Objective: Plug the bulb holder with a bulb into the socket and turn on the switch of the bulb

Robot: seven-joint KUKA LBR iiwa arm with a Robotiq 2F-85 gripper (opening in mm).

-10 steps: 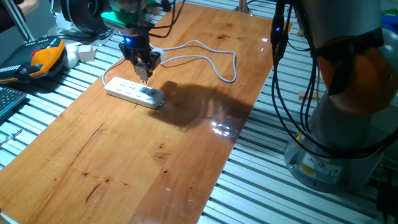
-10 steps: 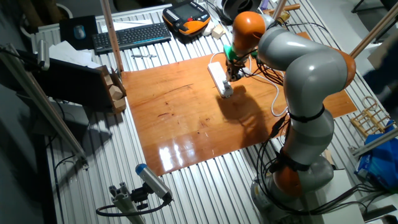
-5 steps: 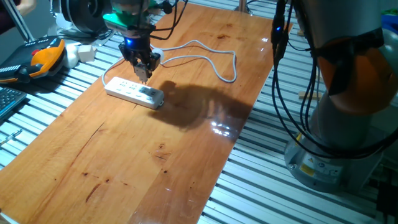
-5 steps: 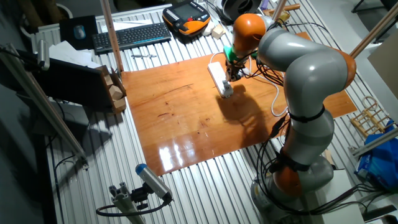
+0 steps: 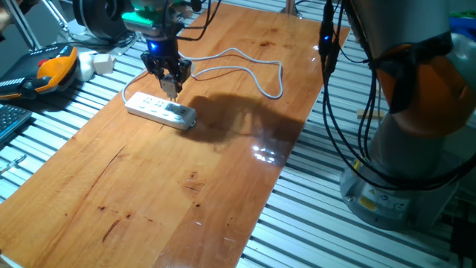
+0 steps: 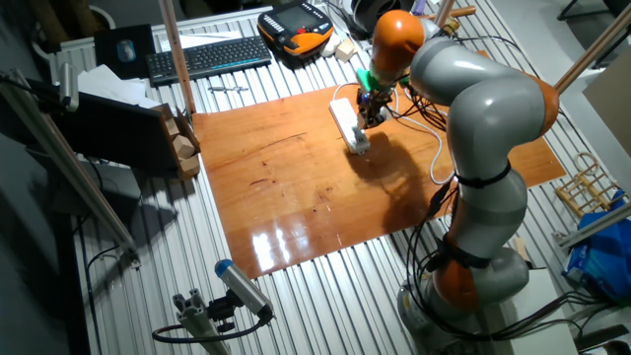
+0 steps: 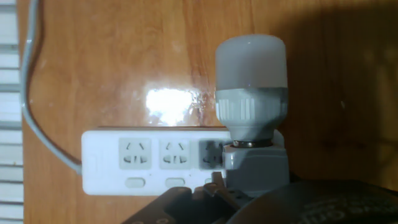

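Hand view: bulb holder [image 7: 258, 165] with its bulb [image 7: 250, 78] sits over the end outlet of the socket [image 7: 149, 163] on the wood surface [image 5: 186, 186] — lined up for plugging, I judge. Tool [image 5: 172, 85] is closed on the holder; seating depth unclear — switch hidden.

The socket [image 5: 161, 109] lies on the table [image 5: 186, 186] in the upper left of one fixed view, its cable [image 5: 245, 63] looping away to the right behind it. The gripper [image 5: 172, 83] hangs just above the socket's right half. In the hand view the socket [image 7: 143, 163] spans left to centre, and the bulb holder [image 7: 252, 124] stands over its right end, bulb toward the top.
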